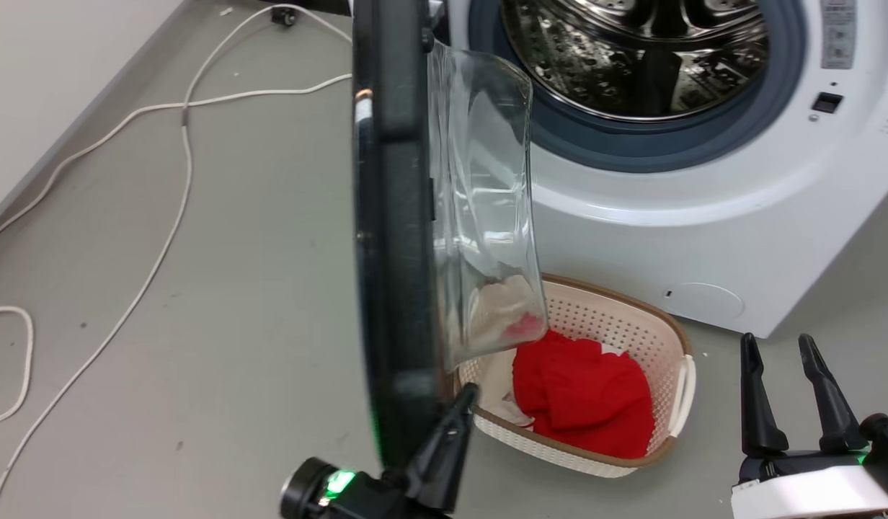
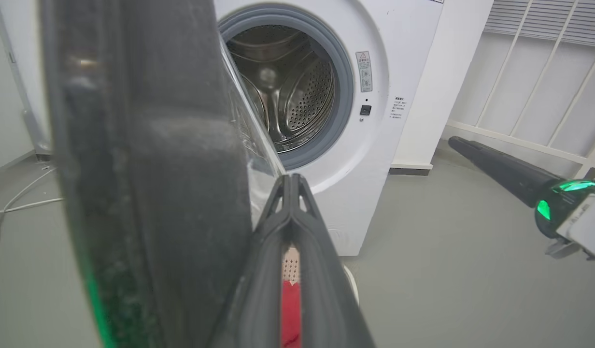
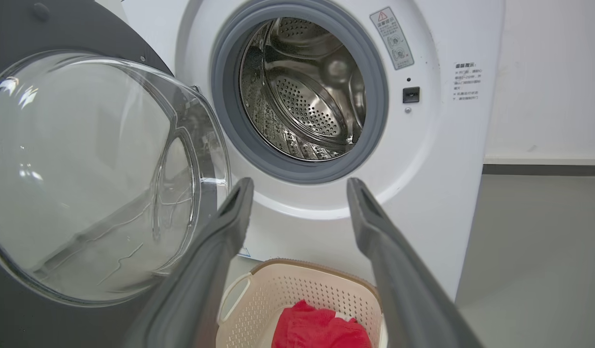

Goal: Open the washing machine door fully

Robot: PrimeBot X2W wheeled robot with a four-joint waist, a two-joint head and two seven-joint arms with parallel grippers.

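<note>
Washing machine door [image 1: 393, 216] stands swung out from the washing machine [image 1: 703, 238], edge-on in the head view, with its black rim just left of the left gripper [image 1: 471, 393] fingers and apparently touching them near the tips. Those fingers are pressed together with only a slit between them and hold nothing. A basket [image 1: 675, 339] and red cloth [image 1: 581, 396] show through the slit in the left wrist view. Closed like this, they probably serve as a blunt pusher on the rim's inner side, nudging the door wider rather than gripping it. The right gripper [image 1: 790, 382] has its fingers spread wide and empty, well apart from the door, with the drum [image 3: 307, 92] ahead between them. It looks parked clear of a one-arm job. The door seems about half open, so more swing away from the machine is needed.
</note>
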